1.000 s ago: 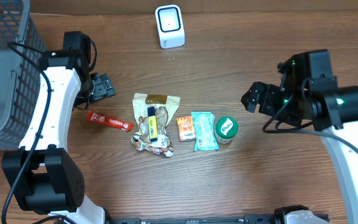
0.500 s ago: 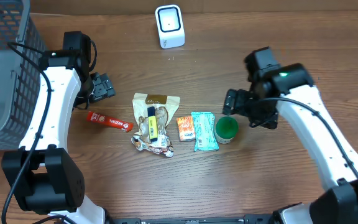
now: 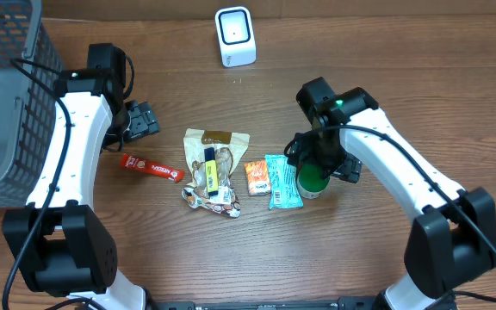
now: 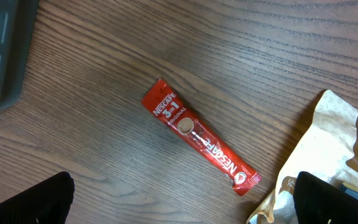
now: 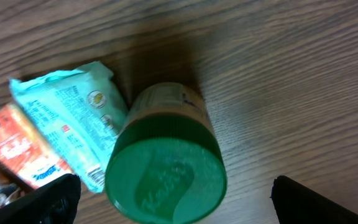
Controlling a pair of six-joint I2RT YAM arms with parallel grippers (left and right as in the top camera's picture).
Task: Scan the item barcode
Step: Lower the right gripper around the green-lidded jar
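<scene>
Your right pincer [image 3: 319, 162] is spread as wide as it goes and holds nothing. The green-lidded jar [image 5: 165, 179] stands upright directly under it, lid between the two fingertips [image 5: 50, 198] in the wrist view. You cannot tell whether either finger touches the jar. From overhead, the jar [image 3: 312, 181] is partly covered by the pincer.

Just beside the jar, on the pincer's left-arm side, lies a teal packet [image 5: 66, 117], flat on the table [image 3: 386, 69] and touching the jar's base. Next out from it is an orange packet [image 5: 10, 148]. Further that way is a tan bag [image 3: 215, 164] with a yellow tube on top.

The barcode scanner [image 3: 234, 36] stands well apart from the right pincer, toward the far edge of the table, screen facing up.

Your left pincer [image 4: 182, 199] is also fully open and empty. A red Nescafe stick [image 4: 201, 142] lies flat on the wood just ahead of its fingertips, at a slant and not touched. The tan bag's corner [image 4: 328, 149] is near the left pincer's right finger. A plastic basket [image 3: 7, 77] sits off to its outer side.
</scene>
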